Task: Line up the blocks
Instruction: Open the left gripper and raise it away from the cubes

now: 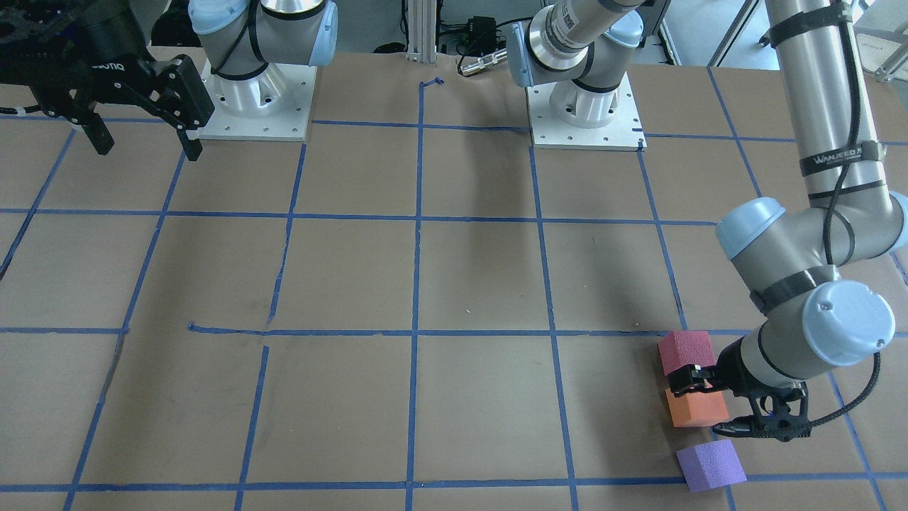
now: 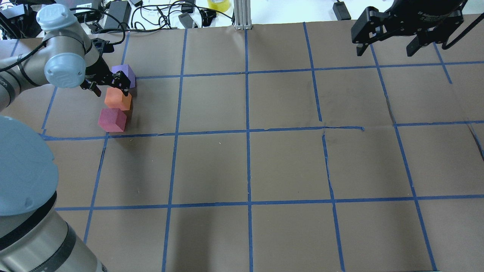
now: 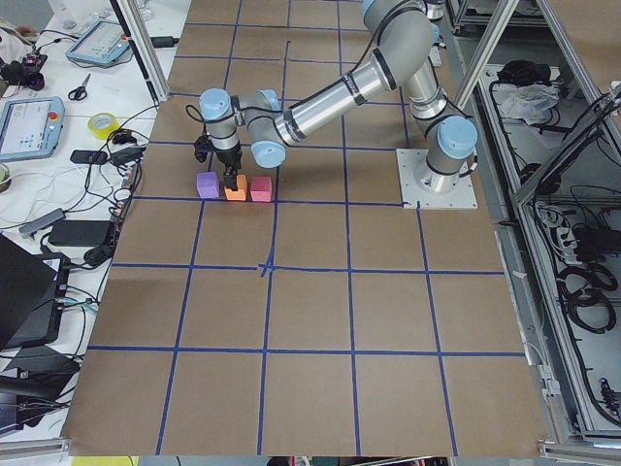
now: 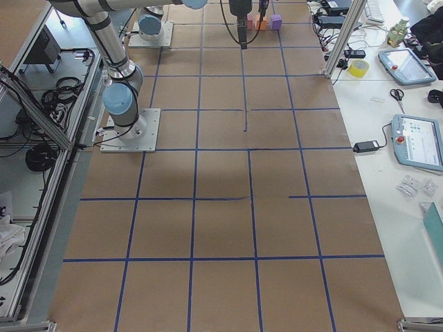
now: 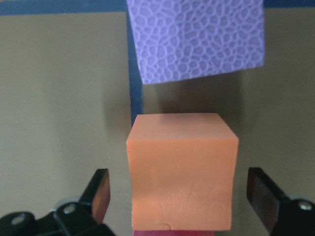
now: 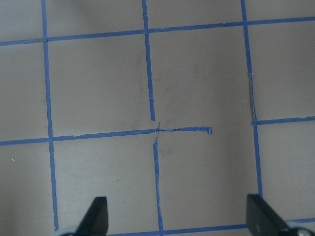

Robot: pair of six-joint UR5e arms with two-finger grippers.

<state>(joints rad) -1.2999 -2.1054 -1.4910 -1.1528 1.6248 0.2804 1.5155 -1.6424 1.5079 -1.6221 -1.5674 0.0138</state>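
Note:
Three foam blocks lie in a row at the table's far left: pinkish red (image 2: 112, 120), orange (image 2: 118, 99) and purple (image 2: 124, 72). The red one almost touches the orange one. The purple one (image 1: 711, 465) lies a small gap away, slightly turned. My left gripper (image 2: 110, 90) is open and low, one finger on each side of the orange block (image 5: 181, 172), with a gap on each side. The purple block (image 5: 197, 39) lies just ahead of it. My right gripper (image 2: 385, 48) is open and empty, high over the far right of the table (image 6: 179, 216).
Brown paper with a grid of blue tape (image 2: 247, 132) covers the table. Both arm bases (image 1: 585, 106) stand at the robot's edge. Cables, power bricks and a yellow tape roll (image 2: 218, 4) lie beyond the far edge.

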